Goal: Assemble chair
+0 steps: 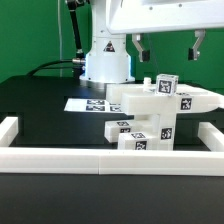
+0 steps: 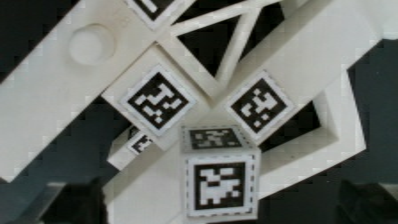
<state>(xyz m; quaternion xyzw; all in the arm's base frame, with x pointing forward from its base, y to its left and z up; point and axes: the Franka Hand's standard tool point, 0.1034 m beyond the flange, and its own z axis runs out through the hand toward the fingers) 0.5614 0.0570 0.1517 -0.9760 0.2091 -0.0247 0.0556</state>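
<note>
The chair point(image 1: 150, 110) is a cluster of white blocky parts with black-and-white tags, near the front border wall. A flat piece lies across the top, and chunky tagged pieces point(image 1: 138, 138) stand below it. My gripper point(image 1: 168, 48) hangs above the chair, open and empty, with its fingers spread wide. In the wrist view the chair point(image 2: 196, 110) fills the frame, showing angled white bars and several tags. The dark fingertips point(image 2: 80, 205) show at both lower corners, either side of a tagged piece point(image 2: 221, 185). I cannot tell whether they touch it.
The marker board point(image 1: 88, 104) lies flat on the black table behind the chair, toward the exterior view's left. A low white border wall point(image 1: 60, 157) runs along the front and both sides. The robot base point(image 1: 105, 62) stands at the back.
</note>
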